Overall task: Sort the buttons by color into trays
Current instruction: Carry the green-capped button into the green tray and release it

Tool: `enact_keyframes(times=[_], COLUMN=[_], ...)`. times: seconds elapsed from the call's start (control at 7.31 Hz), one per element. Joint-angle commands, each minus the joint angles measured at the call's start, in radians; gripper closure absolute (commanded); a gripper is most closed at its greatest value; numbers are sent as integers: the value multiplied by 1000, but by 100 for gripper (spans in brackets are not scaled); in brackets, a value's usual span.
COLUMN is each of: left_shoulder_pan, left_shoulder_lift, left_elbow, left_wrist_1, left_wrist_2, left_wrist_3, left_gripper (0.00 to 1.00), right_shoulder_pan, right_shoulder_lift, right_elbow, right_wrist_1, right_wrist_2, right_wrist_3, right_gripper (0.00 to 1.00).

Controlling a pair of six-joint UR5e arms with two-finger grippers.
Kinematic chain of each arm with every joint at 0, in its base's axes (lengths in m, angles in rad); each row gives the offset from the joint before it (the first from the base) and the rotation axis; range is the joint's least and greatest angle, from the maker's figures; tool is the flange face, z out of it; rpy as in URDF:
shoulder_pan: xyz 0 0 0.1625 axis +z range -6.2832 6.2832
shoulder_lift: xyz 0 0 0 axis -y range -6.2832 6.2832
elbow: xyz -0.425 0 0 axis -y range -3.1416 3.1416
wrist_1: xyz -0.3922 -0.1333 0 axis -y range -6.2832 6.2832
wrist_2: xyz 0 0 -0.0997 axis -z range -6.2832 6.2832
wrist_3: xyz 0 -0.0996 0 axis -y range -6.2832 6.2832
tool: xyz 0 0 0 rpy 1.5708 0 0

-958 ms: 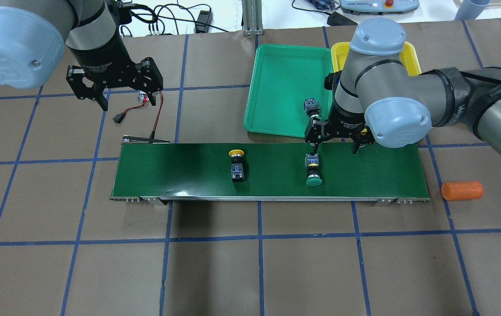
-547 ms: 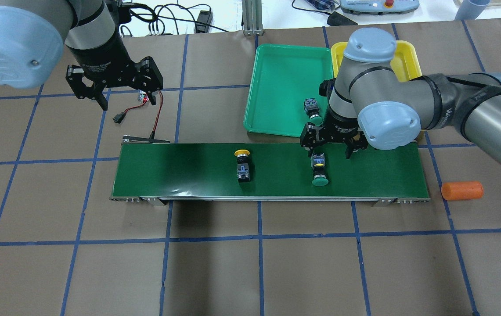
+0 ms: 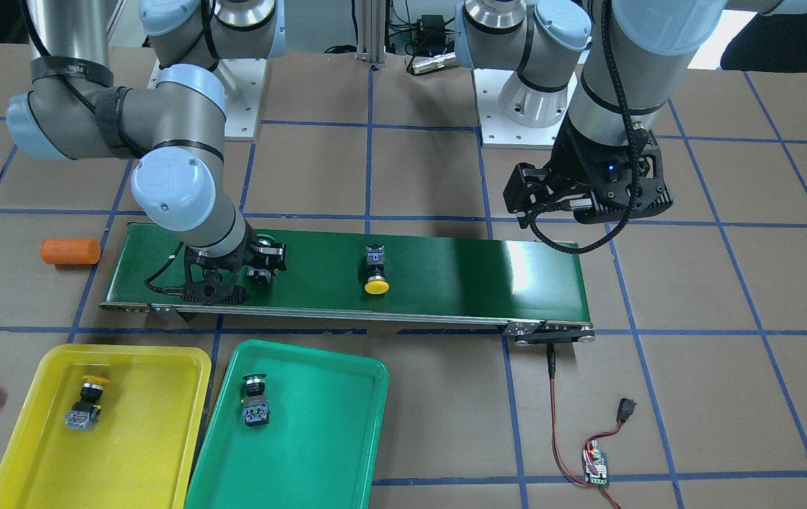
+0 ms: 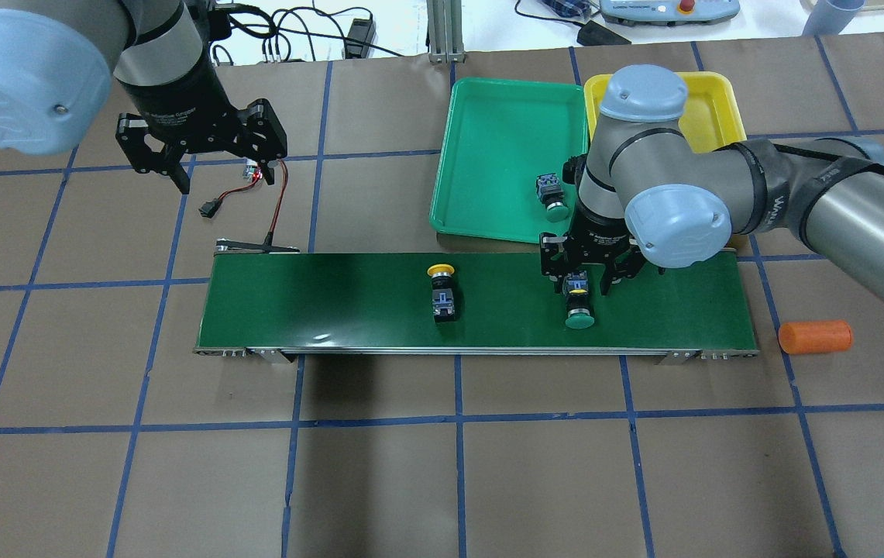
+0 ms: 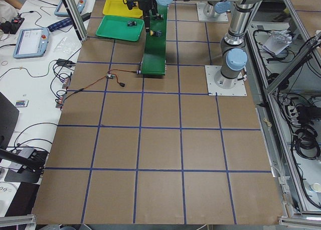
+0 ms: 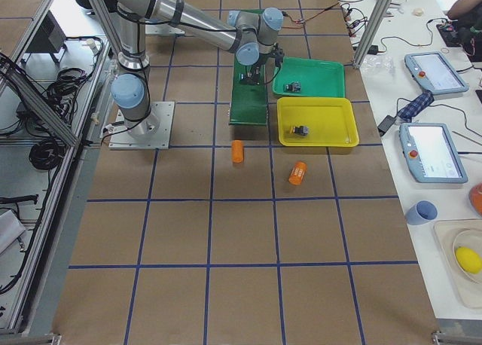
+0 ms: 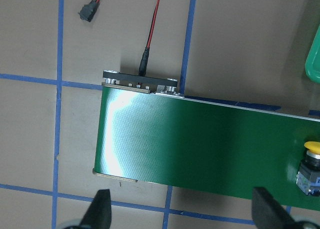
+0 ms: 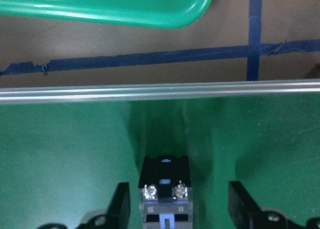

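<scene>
Green button (image 4: 579, 304) now between the right fingers (image 8: 121, 205).

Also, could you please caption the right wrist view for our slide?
Closing right end effector straddling a button on the green conveyor belt.

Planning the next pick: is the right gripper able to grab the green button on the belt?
Likely yes: the right gripper is closing, fingers straddling the green button, with nothing between.

An orange cylinder (image 4: 815, 337) lies on the table (image 4: 442, 480) near the dark-green conveyor belt (image 4: 333, 302).
</scene>
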Motion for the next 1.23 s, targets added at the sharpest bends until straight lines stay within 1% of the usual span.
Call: enact_keyframes(times=[0.0,0.14,0.27,0.41,0.55,0.68,0.82,0.96,1.09], left_shoulder_pan=[0,0,0,0,0,0,0,-1,0], left_shoulder_lift=[0,-1,-1,2,2,2,2,2,3], left_elbow=[0,-1,2,-1,-1,0,-4,-7,0], left_wrist_1=[0,0,3,6,6,6,6,6,6], left_wrist_2=[0,0,0,0,1,1,0,1,1], left_wrist_3=[-1,-1,-1,0,0,0,0,-3,-1], left_gripper=[0,0,0,0,0,0,0,0,0], right_shoulder_pan=[-2,-8,-11,-14,-13,-9,1,6,32], right_shoulder_lift=[-7,-9,-8,3,41,104,167,227,261], right_elbow=[-10,-22,-72,-170,-257,-330,-344,-344,-344], right_wrist_1=[6,0,2,9,-3,-21,-88,-180,-251], right_wrist_2=[-5,-5,-5,-3,-2,1,8,15,18], right_wrist_3=[-8,-5,-6,-6,-9,-8,-9,-11,-11], right_gripper=[100,100,100,100,100,100,100,100,100])
